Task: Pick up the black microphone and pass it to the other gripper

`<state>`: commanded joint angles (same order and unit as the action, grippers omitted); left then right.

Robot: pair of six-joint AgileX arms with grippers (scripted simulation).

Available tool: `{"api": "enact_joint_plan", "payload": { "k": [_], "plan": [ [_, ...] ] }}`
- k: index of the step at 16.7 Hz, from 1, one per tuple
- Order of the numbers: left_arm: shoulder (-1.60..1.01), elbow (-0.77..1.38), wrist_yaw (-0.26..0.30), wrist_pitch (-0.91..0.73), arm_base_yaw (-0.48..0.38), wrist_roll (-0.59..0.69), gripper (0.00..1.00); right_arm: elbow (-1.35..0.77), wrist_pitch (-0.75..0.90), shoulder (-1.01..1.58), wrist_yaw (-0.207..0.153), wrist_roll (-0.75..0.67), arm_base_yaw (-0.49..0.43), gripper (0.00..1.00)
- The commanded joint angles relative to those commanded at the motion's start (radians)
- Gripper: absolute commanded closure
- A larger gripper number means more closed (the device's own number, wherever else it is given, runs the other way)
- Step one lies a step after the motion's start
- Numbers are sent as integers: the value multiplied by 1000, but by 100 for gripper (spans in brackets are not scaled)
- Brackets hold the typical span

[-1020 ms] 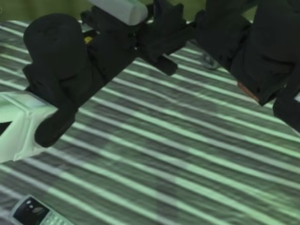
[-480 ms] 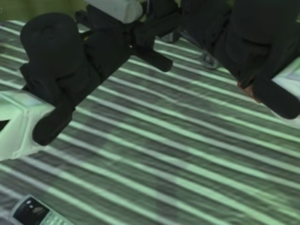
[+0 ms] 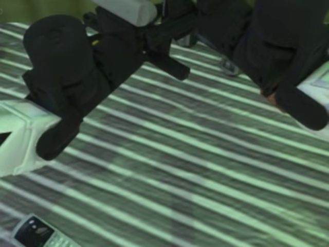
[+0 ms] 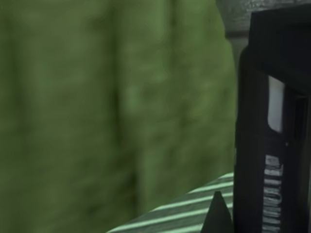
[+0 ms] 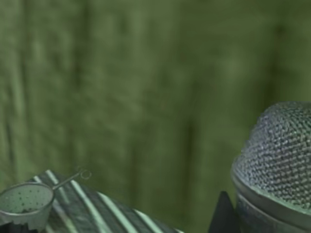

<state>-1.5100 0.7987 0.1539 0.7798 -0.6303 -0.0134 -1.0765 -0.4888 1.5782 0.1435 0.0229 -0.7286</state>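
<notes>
The black microphone is held up at the far middle of the table, where my two arms meet. Its black handle [image 4: 272, 145] fills the left wrist view, with white lettering on it. Its silver-grey mesh head [image 5: 277, 155] looms in the right wrist view. My left gripper [image 3: 177, 31] is shut on the handle, and one fingertip [image 4: 217, 216] shows beside it. My right gripper [image 3: 205, 25] faces the left one and stands open at the head, with one fingertip [image 5: 223, 216] right beside the collar. In the top view the arms hide most of the microphone.
A small metal strainer [image 5: 24, 204] sits on the striped cloth [image 3: 195, 170] behind the right arm. A phone-like device [image 3: 36, 232] lies at the near left corner. A reddish-brown object [image 3: 270, 98] peeks out under the right arm.
The right arm swung left and closed in on the left gripper between one second and half a second ago. Since then both arms have barely moved.
</notes>
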Motion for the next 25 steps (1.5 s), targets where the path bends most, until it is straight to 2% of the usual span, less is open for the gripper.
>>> {"api": "enact_joint_plan", "payload": {
  "k": [4, 13, 25],
  "plan": [
    [0, 0, 0, 0, 0, 0, 100, 0, 0, 0, 0, 0, 0, 98],
    [0, 0, 0, 0, 0, 0, 100, 0, 0, 0, 0, 0, 0, 100],
    [0, 0, 0, 0, 0, 0, 10, 0, 0, 0, 0, 0, 0, 100]
  ]
}}
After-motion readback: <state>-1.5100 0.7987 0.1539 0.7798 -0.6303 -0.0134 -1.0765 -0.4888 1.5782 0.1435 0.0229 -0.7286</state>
